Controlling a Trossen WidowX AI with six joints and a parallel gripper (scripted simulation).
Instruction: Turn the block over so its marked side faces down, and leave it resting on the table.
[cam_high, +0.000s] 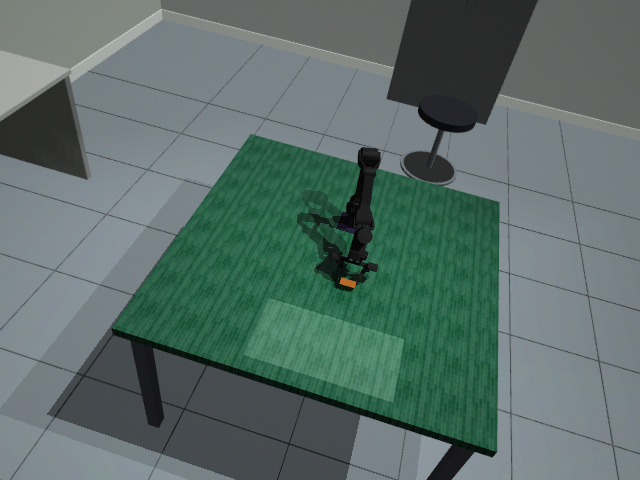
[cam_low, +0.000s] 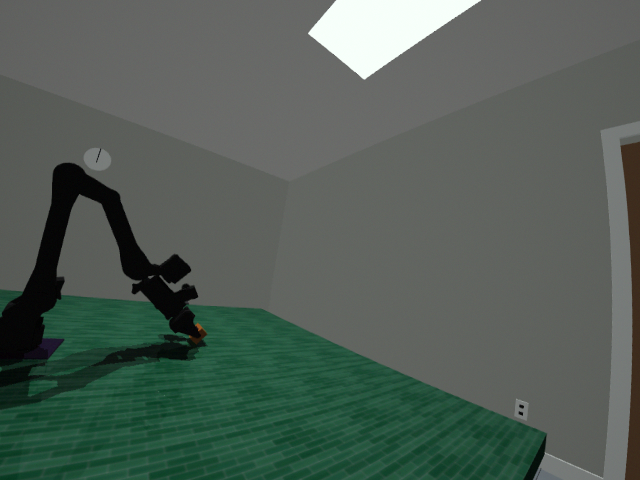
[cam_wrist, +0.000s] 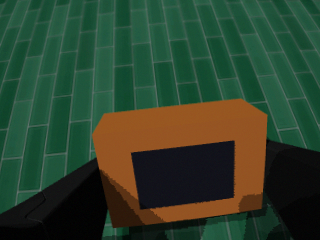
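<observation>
An orange block (cam_high: 347, 283) (cam_low: 200, 331) (cam_wrist: 180, 160) with a dark square mark on one face sits between my gripper's fingers. My gripper (cam_high: 349, 282) (cam_low: 192, 331) (cam_wrist: 180, 158) is shut on the block and holds it tilted, low over the green table (cam_high: 423, 268) (cam_low: 310, 403) (cam_wrist: 160, 34). In the wrist view the marked face points back toward the camera, and the black fingers show at both lower corners. In the exterior view the arm leans forward and down, and the block's lower edge is at or just above the table top; I cannot tell whether it touches.
A lighter rectangle (cam_high: 323, 346) of reflected light shows on the table near its front edge. A black stool (cam_high: 445, 116) stands on the floor behind the table. A grey desk (cam_high: 31, 98) stands at the far left.
</observation>
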